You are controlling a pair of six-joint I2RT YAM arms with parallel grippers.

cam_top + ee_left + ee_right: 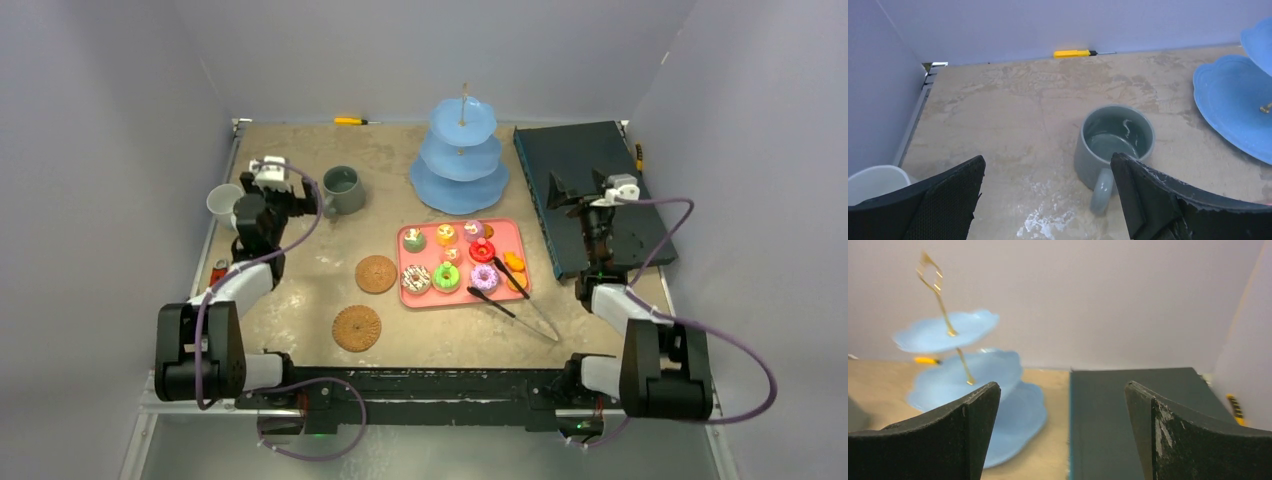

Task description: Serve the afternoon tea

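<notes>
White mug [224, 202]: upright at the table's left edge, just left of the left arm; in the left wrist view its rim is partly hidden behind a finger
Left gripper [1048, 196]: jaws wide apart and holding nothing, raised well above the table and pointing about level toward the back wall
Grey-green mug [1115, 136]: upright on the bare table below and to the right of the jaws, its handle turned toward the gripper; whether it and the right-hand finger touch cannot be told
Yellow screwdriver [352, 121]: lying against the back wall
Woven coasters: two, one [357, 328] nearer the arms and one [376, 274] just left of the tray, both well apart from the mugs
Pink tray [455, 301]: mid-table, in front of the stand
Doughnuts and cupcakes [447, 277]: all sitting in rows on the tray
Blue stand [459, 160]: three tiers, upright near the back wall, behind the tray
Black tongs [535, 322]: tips resting over the tray's right side, hinge on the table
Right gripper [1063, 440]: jaws spread wide with nothing between them, raised over the dark slab
Dark green slab [585, 160]: flat on the right of the table, just beside the stand
</notes>
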